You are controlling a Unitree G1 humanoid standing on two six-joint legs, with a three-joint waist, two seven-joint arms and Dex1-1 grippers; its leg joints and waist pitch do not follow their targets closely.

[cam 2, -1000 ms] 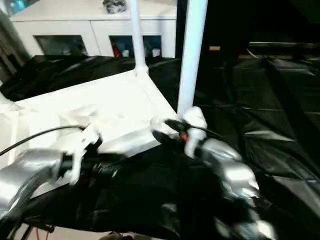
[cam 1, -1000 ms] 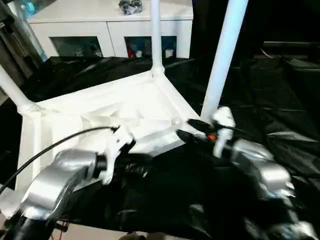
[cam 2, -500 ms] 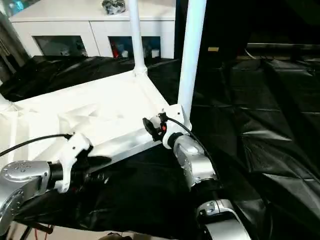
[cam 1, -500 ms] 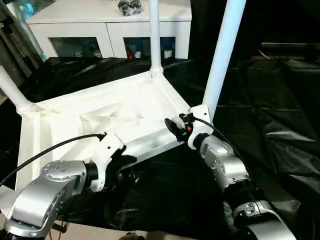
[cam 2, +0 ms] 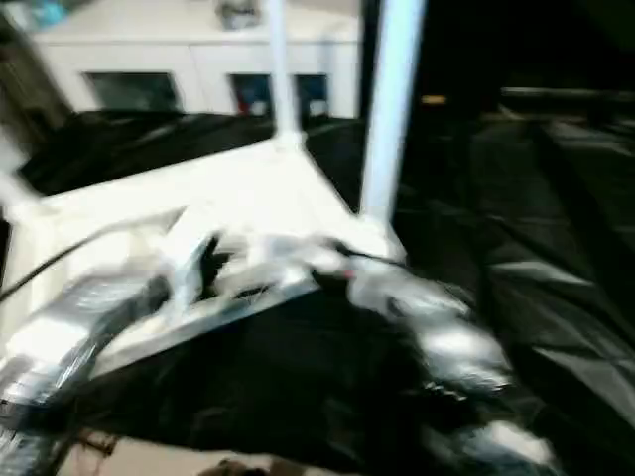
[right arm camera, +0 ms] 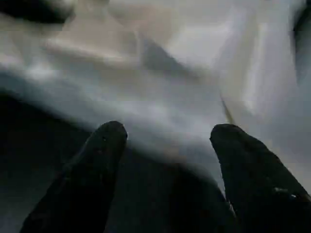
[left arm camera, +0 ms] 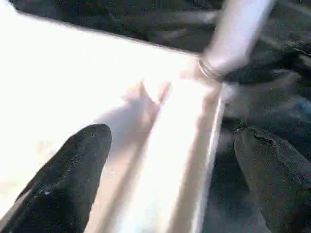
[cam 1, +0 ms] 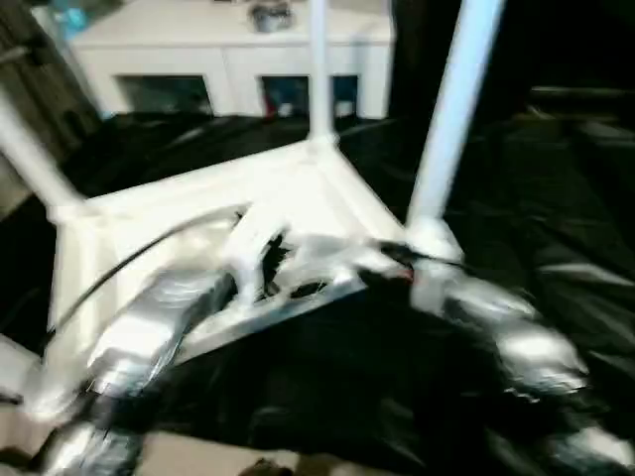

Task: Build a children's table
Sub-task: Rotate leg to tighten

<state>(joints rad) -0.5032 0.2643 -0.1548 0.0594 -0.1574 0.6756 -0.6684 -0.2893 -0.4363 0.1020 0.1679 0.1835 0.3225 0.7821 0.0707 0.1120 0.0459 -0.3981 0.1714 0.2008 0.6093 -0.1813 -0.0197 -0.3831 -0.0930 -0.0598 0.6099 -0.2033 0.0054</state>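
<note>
On black sheeting [cam 1: 556, 198] before a white cabinet [cam 1: 228, 59], upturned tabletop [cam 1: 198, 208]; both end effectors [left arm camera: 170, 160] [right arm camera: 165, 145] spread.

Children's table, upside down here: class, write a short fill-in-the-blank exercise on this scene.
1. The tabletop lies on a sheet coloured ____.
2. The legs point ____.
3. The left gripper has its fingers ____.
4. The cabinet behind is coloured ____.

Missing words: black; up; open; white

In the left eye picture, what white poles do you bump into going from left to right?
Slanted leg at the left corner → thin far leg → thick near leg. All three stand up from the upside-down tabletop.
</note>
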